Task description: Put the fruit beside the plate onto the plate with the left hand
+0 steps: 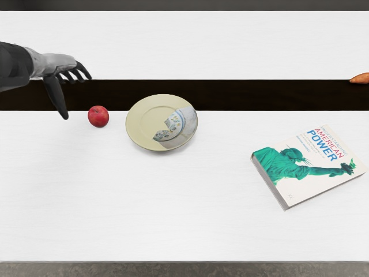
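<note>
On the near white table (115, 202), just left of the plate (144, 124), sits the red apple (98, 116). A narrow strip of bare table shows between the two, so they are close but not touching. My left hand (60, 72) comes in from the left edge, above and to the left of the apple and apart from it. It is loose and spread and holds nothing. One long finger (57, 98) hangs down beside the apple, and the others show only as short dark tips against the black band (242, 95) that runs between the near table and a second white surface (184, 43) behind it. Whether the hanging finger touches the table I cannot tell. My forearm is cut off at the edge of view. The plate is pale yellow-green, with a patterned patch on its right half too broken up to make out. A book (308, 166) lies well to the right, its cover showing a green statue and the words AMERICAN POWER; the smaller print is unreadable. At the far right edge an orange thing (361, 78) is cut off, and I cannot tell what it is.
</note>
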`<state>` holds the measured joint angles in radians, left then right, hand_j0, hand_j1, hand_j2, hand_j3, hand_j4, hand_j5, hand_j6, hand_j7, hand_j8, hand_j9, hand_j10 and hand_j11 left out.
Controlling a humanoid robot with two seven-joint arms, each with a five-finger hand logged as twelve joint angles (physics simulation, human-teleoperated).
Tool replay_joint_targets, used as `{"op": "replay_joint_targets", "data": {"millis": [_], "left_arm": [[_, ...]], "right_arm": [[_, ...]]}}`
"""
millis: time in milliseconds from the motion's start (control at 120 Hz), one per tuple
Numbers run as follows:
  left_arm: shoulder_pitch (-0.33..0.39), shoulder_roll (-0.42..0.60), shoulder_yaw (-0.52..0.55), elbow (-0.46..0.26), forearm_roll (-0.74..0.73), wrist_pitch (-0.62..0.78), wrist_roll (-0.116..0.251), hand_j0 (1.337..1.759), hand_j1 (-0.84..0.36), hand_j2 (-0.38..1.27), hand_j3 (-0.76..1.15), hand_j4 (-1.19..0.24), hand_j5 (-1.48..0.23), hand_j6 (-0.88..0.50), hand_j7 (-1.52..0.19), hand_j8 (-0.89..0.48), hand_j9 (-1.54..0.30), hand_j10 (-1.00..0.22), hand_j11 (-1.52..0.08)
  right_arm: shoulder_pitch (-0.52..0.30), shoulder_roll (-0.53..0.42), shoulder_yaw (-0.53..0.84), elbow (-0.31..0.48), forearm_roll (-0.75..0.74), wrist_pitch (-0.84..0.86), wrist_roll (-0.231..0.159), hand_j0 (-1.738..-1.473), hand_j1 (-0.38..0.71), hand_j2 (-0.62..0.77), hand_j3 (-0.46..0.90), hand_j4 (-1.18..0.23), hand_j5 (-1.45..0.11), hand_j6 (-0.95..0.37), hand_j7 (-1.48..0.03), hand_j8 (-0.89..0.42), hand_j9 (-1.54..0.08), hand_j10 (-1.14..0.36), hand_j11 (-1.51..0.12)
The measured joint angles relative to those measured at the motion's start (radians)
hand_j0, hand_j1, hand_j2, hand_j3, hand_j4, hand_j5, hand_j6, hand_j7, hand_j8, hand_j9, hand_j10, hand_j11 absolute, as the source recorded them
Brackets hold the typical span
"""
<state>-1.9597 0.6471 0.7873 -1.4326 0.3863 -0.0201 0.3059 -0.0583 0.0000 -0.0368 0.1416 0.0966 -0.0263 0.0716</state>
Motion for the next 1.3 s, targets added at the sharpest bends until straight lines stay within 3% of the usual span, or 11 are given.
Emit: {"op": "replay_joint_targets", "data": {"millis": [167,317,625,1300], "left_arm": [[-0.021,-0.104,0.127,0.001,-0.050,0.131,0.008,1.658,0.05,0.05,0.00,-0.25,-0.32,-0.25,-0.32,-0.25,-0.32,-0.25,-0.32],[-0.012,-0.187,0.168,0.005,-0.027,0.222,0.011,1.658,0.05,0.05,0.00,-0.25,-0.32,-0.25,-0.32,-0.25,-0.32,-0.25,-0.32],[0.066,-0.328,0.180,0.070,-0.005,0.254,0.026,1.658,0.05,0.05,0.00,-0.25,-0.32,-0.25,-0.32,-0.25,-0.32,-0.25,-0.32],[0.222,-0.479,0.175,0.275,-0.019,0.302,0.025,1.658,0.05,0.05,0.00,-0.25,-0.32,-0.25,-0.32,-0.25,-0.32,-0.25,-0.32]], "right_arm": [[0.000,0.000,0.000,0.000,0.000,0.000,0.000,-1.658,-0.31,-0.01,0.00,-0.03,-0.04,-0.03,-0.04,-0.03,-0.04,-0.03,-0.04],[0.000,0.000,0.000,0.000,0.000,0.000,0.000,-1.658,-0.31,-0.01,0.00,-0.03,-0.04,-0.03,-0.04,-0.03,-0.04,-0.03,-0.04],[0.000,0.000,0.000,0.000,0.000,0.000,0.000,-1.658,-0.31,-0.01,0.00,-0.03,-0.04,-0.03,-0.04,-0.03,-0.04,-0.03,-0.04],[0.000,0.000,0.000,0.000,0.000,0.000,0.000,-1.658,-0.31,-0.01,0.00,-0.03,-0.04,-0.03,-0.04,-0.03,-0.04,-0.03,-0.04]]}}
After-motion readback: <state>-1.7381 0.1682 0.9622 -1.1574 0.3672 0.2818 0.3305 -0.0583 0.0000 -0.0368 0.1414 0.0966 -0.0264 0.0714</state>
